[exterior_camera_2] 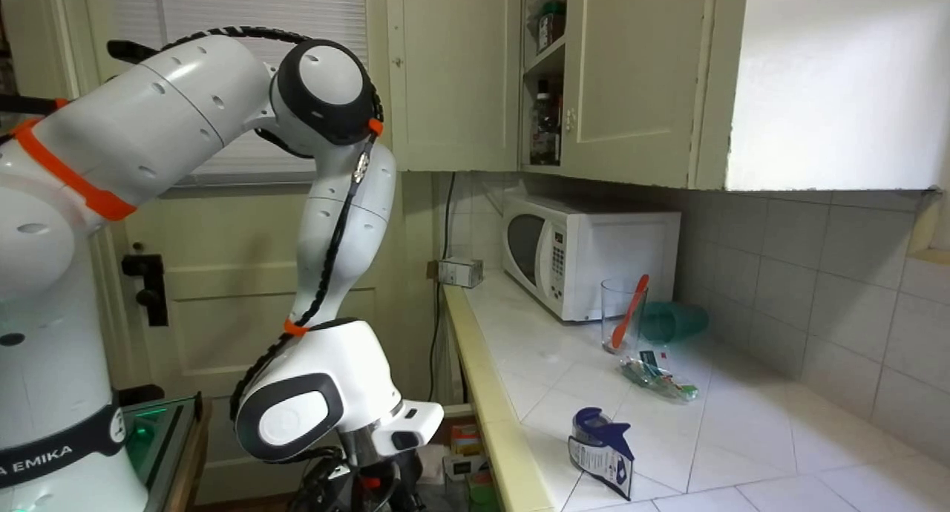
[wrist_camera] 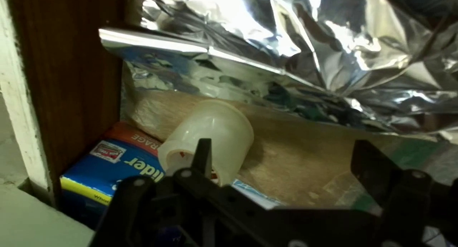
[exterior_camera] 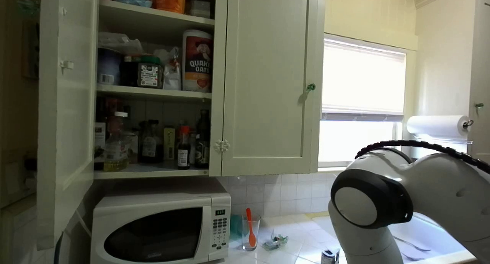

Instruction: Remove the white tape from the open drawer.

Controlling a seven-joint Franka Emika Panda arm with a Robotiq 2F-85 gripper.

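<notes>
The white tape (wrist_camera: 222, 132) is a wide, pale translucent roll. It lies tilted among the contents of the open drawer (wrist_camera: 71, 78) in the wrist view, with its hollow end facing the lower left. My gripper (wrist_camera: 282, 145) is open. Its left finger overlaps the roll's near end in the picture; the right finger is well to the right of it. Nothing is held between the fingers. I cannot tell if the left finger touches the roll. In an exterior view the gripper (exterior_camera_2: 356, 486) is low beside the counter at the drawer, its fingertips not visible. The tape does not show in the exterior views.
Crumpled foil (wrist_camera: 286, 43) lies across the drawer behind the roll. A blue slider-bag box (wrist_camera: 111, 164) sits against the drawer's side wall, left of the roll. Clear plastic over brown material (wrist_camera: 297, 164) lies between the fingers. The counter's yellow edge (exterior_camera_2: 493, 423) is beside the arm.
</notes>
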